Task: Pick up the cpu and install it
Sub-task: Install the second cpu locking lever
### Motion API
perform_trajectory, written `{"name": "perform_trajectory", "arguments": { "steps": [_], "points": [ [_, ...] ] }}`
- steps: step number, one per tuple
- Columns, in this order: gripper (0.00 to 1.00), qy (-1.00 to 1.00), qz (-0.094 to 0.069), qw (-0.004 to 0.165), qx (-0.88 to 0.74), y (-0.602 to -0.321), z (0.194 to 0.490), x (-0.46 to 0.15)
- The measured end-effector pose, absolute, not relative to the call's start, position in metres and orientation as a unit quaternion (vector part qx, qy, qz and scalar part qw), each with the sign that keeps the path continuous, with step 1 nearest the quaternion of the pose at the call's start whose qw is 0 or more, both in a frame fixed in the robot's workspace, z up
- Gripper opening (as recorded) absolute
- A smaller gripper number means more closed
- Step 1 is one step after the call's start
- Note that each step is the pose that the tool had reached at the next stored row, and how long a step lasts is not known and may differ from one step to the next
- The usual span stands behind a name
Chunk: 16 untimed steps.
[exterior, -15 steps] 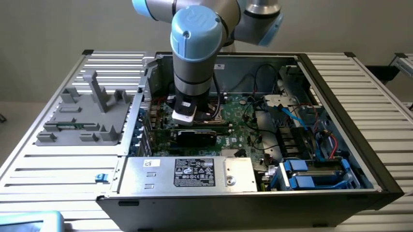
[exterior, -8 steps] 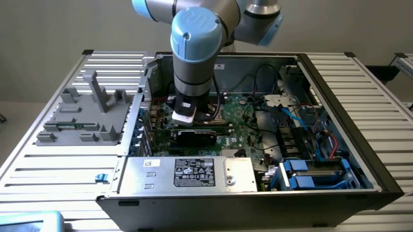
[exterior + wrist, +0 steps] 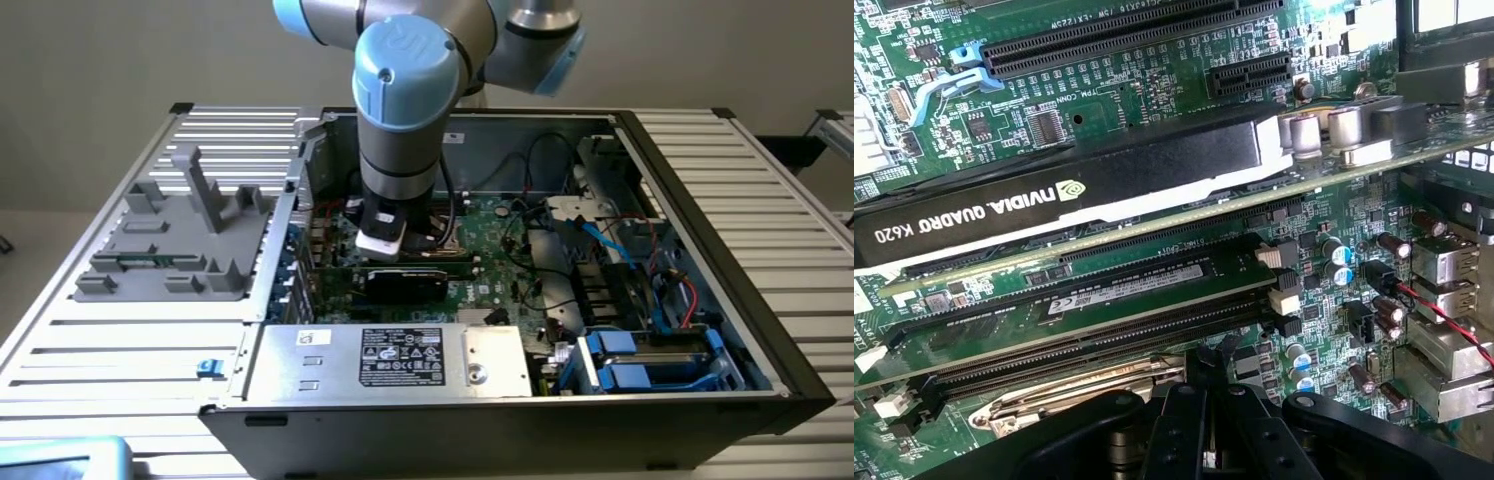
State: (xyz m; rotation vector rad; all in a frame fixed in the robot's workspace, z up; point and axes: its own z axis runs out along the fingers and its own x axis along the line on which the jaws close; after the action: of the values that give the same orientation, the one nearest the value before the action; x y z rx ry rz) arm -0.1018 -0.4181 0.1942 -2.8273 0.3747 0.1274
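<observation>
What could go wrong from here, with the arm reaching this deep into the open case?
The shut pincer hangs low over the motherboard, close to the graphics card and the slots; a small drift might scrape them. The red wire nearby could snag.

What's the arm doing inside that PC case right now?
The arm has its gripper reaching down into the open computer case, low over the motherboard. Its fingers are shut, right above the metal socket frame beside the memory slots. The wrist view sees an NVIDIA Quadro graphics card just past those slots. In the exterior view, the silver power supply box with the white label sits at the near edge of the case, and a grey plastic fixture lies outside on the exterior view's left. I can't make out the cpu.
</observation>
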Motion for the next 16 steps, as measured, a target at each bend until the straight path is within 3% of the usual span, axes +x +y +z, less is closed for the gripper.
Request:
{"name": "perform_trajectory", "arguments": {
  "steps": [16],
  "points": [
    [0.11, 0.130, 0.044, 0.143, -0.980, -0.4189, 0.1935, -0.1018]
  ]
}}
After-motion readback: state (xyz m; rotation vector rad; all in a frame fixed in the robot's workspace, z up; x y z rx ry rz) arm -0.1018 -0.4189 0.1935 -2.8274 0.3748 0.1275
